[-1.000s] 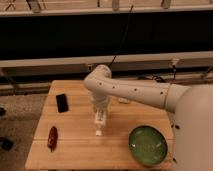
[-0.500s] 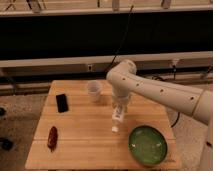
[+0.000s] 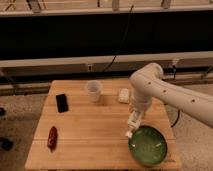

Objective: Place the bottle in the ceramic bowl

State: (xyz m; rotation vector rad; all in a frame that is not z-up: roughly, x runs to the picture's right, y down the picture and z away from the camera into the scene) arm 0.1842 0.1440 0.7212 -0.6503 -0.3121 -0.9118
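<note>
White plastic bottle (image 3: 132, 125) is hanging from the gripper (image 3: 134, 118), tilted with its lower tip reaching down toward the near-left rim of the green ceramic bowl (image 3: 148, 145), so the pickup part looks done and the drop is what's left, I'd say. The fingers seem to be pinching the bottle around its upper part, with most of it sticking out below them. The bowl is sitting just below and a bit to the right of the fingers on the wooden counter (image 3: 90, 135), and nothing is lying in it yet. Further back from the fingers, a translucent cup (image 3: 93, 90) and a small white block (image 3: 123, 95) are standing untouched.
</note>
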